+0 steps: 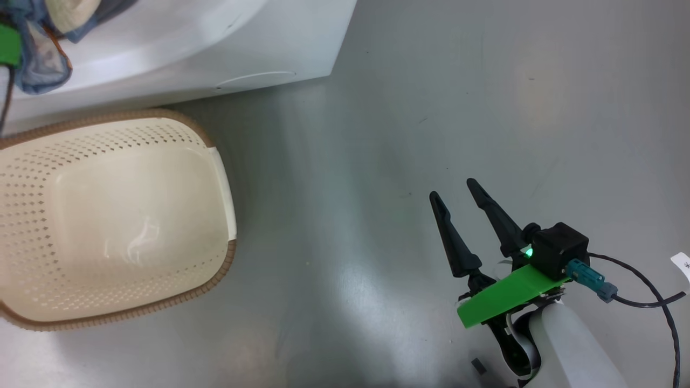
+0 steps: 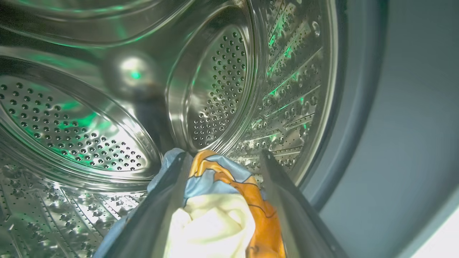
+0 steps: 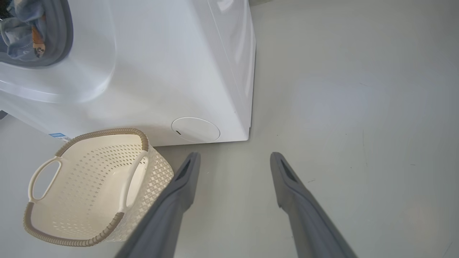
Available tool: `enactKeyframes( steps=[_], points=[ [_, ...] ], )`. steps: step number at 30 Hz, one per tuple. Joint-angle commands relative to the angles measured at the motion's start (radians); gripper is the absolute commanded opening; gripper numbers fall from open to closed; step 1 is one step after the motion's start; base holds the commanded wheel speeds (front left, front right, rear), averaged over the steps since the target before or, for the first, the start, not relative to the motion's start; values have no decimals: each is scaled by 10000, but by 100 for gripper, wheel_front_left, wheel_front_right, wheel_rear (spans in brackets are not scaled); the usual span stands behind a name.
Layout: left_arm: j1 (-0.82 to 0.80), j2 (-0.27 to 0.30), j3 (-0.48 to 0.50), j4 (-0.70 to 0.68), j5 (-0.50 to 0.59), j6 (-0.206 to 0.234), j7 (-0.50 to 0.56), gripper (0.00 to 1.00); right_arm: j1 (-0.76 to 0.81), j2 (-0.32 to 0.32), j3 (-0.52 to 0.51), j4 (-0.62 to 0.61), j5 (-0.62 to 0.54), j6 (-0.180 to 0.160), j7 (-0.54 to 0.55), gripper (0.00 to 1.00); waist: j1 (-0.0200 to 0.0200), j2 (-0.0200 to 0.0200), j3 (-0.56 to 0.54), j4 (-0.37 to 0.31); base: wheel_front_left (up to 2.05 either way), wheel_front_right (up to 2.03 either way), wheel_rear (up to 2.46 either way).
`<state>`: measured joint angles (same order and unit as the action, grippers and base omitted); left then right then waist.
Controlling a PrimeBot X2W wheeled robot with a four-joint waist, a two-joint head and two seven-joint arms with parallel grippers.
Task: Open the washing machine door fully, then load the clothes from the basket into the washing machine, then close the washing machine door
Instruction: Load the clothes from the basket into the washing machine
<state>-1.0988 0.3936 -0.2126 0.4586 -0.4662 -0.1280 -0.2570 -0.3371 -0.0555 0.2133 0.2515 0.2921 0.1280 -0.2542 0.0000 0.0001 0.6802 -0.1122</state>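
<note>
Currently one washing machine (image 3: 161,71), one basket (image 1: 135,115) and two grippers are in view.

Left gripper (image 2: 224,154): both fingers stand apart inside the perforated steel drum (image 2: 71,125). The clothes (image 2: 215,218), a bunched blue, orange and cream bundle, lie between the fingers at the bottom centre of the left wrist view. A gap shows beside the tip of the finger on the frame's right. The number of garments in the bundle cannot be told. The clothes also show at the upper left of the right wrist view, inside the grey rubber ring (image 3: 64,36).

Right gripper (image 1: 453,188): both fingers are apart, gripping nothing. It sits at the lower right of the head view over the grey floor (image 1: 431,97), well apart from the basket and the machine.

The basket has two handles and sits at lower left, its brown rim just beside the machine's lower edge. One round flap (image 3: 195,129) and one blue label (image 3: 57,135) mark that front. Floor fills the frame's right half.
</note>
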Motion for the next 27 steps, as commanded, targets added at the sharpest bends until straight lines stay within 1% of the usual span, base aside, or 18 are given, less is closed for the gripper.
enactKeyframes(
  steps=[1,6,7,13,19,27],
  points=[
    [412,475,365,-524,-28,-26,-47,100,160,53,169,-153,-116,27,-76,100,0,-1,-57,71,0,0,0],
    [1459,377,1055,-1439,36,-26,-47,100,190,53,121,-174,-147,27,-76,100,0,-1,-123,162,0,0,0],
    [1459,377,1055,-1439,36,-26,-47,100,190,53,121,-174,-147,27,-76,100,0,-1,-123,162,0,0,0],
    [2924,202,2057,-2709,350,-26,-47,100,166,53,147,-220,-195,27,-76,100,0,-1,-157,175,0,0,0],
    [4275,-107,2649,-3668,573,-26,-47,100,201,53,90,-227,-224,27,-76,100,0,-1,-177,264,0,0,0],
    [5498,-642,3082,-4335,753,-26,-47,100,125,53,101,-178,-266,27,-76,100,0,-1,-154,331,0,0,0]
  ],
)
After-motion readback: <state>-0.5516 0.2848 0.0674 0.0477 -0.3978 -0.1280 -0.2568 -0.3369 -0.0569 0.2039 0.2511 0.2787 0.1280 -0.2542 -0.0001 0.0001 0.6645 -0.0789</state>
